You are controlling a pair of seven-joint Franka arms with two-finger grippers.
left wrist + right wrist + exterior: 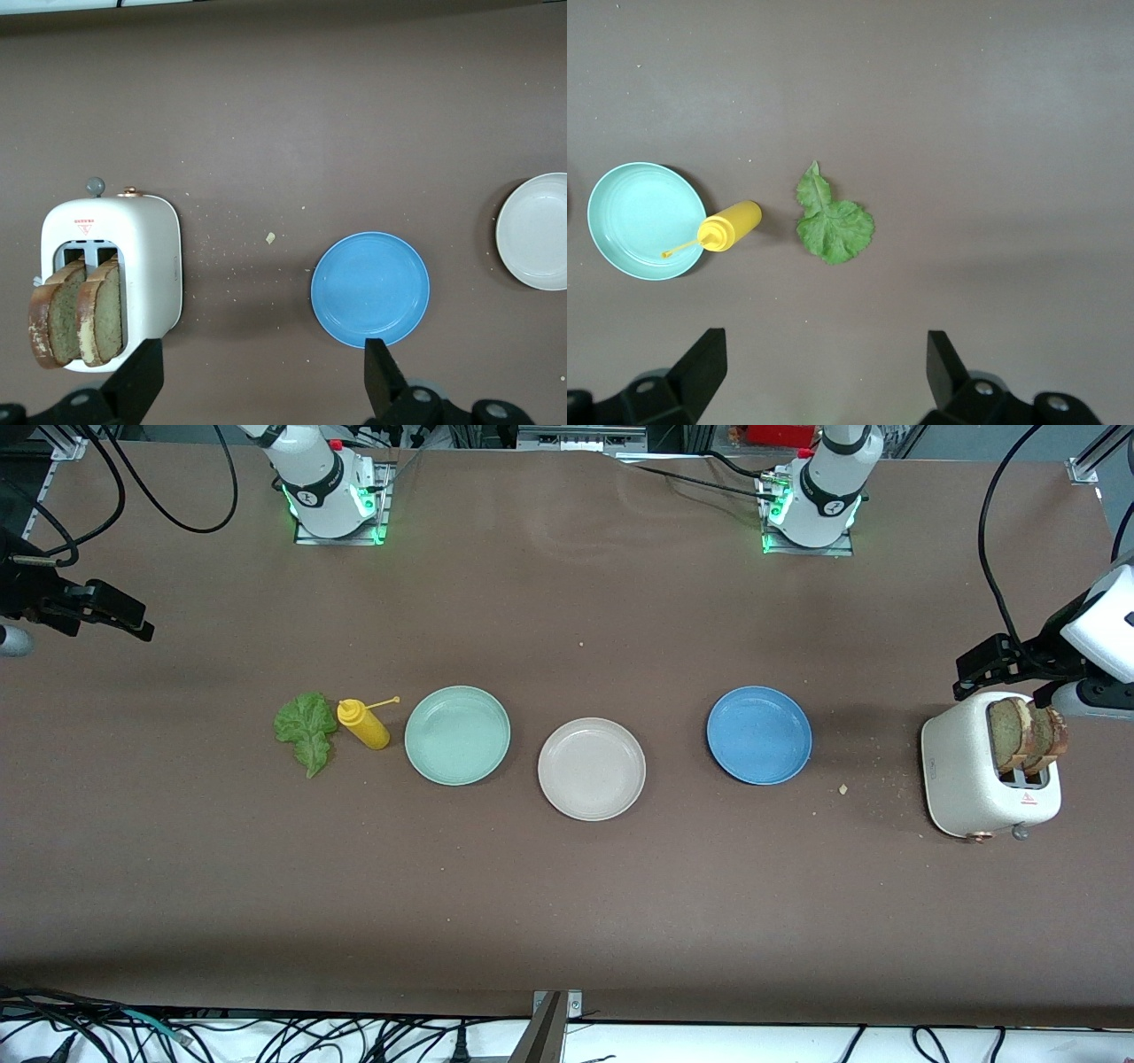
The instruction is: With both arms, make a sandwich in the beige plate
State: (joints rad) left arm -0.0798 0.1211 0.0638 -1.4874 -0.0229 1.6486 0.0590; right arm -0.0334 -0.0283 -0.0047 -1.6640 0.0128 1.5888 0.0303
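With both the left gripper (257, 390) and right gripper (824, 381) spread empty, bread slices (1028, 735) at three o'clock could be crushed in the toaster (966, 779), missing the beige plate (592, 769).

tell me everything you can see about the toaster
The toaster is a white, rounded two-slot model, looking like speckled plastic, with a copper-coloured knob and a grey lever on its end nearer the front camera. It stands upright at the left arm's end of the table, crumbs scattered beside it. Two bread slices stand in its slots, sticking out above the top.
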